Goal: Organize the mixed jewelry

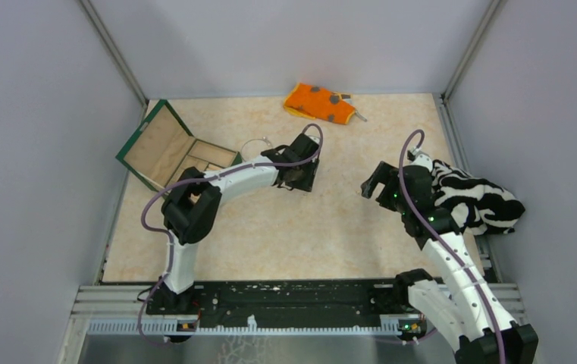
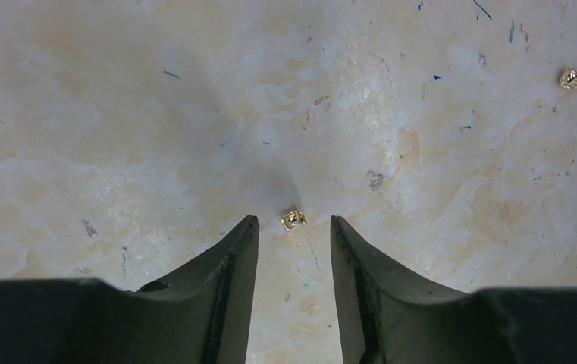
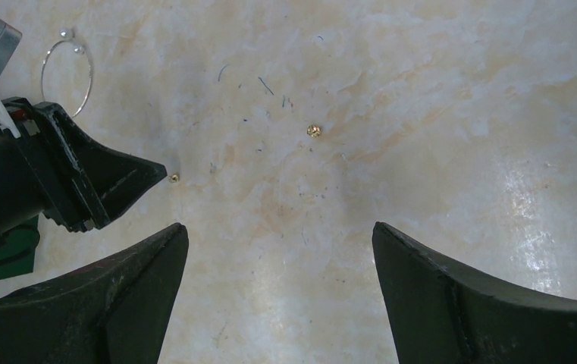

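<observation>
Tiny gold stud (image 2: 293, 220) (shape unclear)

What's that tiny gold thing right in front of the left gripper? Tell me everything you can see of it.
The gold piece is a tiny, shiny, knobbly bead that looks like metal; its exact shape is too small to tell. It lies on the pale marbled table, just ahead of the gap between the left gripper's parted fingertips. Neither finger seems to touch it.
</observation>
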Controlling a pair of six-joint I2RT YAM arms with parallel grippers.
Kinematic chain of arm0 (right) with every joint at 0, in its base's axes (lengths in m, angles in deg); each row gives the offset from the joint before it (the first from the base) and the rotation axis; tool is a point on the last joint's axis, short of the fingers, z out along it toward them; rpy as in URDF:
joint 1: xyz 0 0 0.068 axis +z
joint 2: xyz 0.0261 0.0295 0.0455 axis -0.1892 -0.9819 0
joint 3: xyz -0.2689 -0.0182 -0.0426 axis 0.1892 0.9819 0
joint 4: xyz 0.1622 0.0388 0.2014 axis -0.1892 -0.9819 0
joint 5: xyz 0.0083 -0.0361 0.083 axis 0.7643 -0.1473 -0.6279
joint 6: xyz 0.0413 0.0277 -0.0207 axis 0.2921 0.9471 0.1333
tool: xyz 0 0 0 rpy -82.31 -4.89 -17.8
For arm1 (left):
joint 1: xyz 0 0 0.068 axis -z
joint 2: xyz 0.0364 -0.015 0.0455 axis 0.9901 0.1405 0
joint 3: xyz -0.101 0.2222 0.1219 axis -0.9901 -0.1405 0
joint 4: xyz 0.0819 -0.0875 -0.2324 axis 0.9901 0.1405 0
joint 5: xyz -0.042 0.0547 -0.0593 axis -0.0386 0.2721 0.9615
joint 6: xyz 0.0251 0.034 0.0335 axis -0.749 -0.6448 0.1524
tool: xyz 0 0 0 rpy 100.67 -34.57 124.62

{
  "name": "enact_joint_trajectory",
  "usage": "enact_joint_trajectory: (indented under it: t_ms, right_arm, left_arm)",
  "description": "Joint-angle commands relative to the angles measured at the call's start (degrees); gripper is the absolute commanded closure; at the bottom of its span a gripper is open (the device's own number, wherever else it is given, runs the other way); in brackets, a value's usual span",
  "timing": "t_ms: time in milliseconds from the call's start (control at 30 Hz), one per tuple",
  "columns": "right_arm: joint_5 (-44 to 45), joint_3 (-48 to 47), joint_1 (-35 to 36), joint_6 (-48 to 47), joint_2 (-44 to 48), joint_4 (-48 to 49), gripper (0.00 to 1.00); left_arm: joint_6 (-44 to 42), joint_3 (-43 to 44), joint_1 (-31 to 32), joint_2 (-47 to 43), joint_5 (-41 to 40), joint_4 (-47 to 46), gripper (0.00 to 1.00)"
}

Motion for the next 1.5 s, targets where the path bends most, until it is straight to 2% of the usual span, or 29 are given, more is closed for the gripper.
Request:
enact_joint_trajectory:
  t_ms: [0, 100, 400, 733, 1000, 1167, 1467]
  right_arm:
    - [0.8, -0.8, 0.2, 0.3, 0.3, 1.5, 0.1]
    - [0.5, -0.8, 0.2, 0.1, -0.3, 1.6, 0.1]
    - [0.1, -0.7, 0.3, 0.0, -0.9, 2.2, 0.1]
    - [-0.3, -0.9, 0.2, -0.2, -1.9, 2.5, 0.09]
    - [-0.7, -0.8, 0.2, -0.1, -2.1, 2.8, 0.1]
    - [-0.8, -0.7, 0.2, 0.0, -1.9, 2.7, 0.1]
    - [-0.8, -0.5, 0.2, 0.1, -1.6, 2.5, 0.1]
  left_arm:
    - [2.0, 1.2, -0.2, 1.6, 0.1, -3.2, 0.55]
    - [1.9, 3.4, -0.2, 3.5, 0.6, -1.4, 0.57]
    - [1.6, 5.0, -0.2, 5.9, -0.5, 1.6, 0.73]
    - [1.3, 5.3, -0.2, 6.5, 1.0, 2.9, 0.75]
    - [0.9, 5.7, -0.2, 6.6, 1.3, 3.2, 0.84]
    - [1.0, 6.4, -0.2, 6.3, 1.3, 3.9, 0.76]
    - [-4.8, 7.4, 4.1, 4.6, -4.4, 3.6, 0.71]
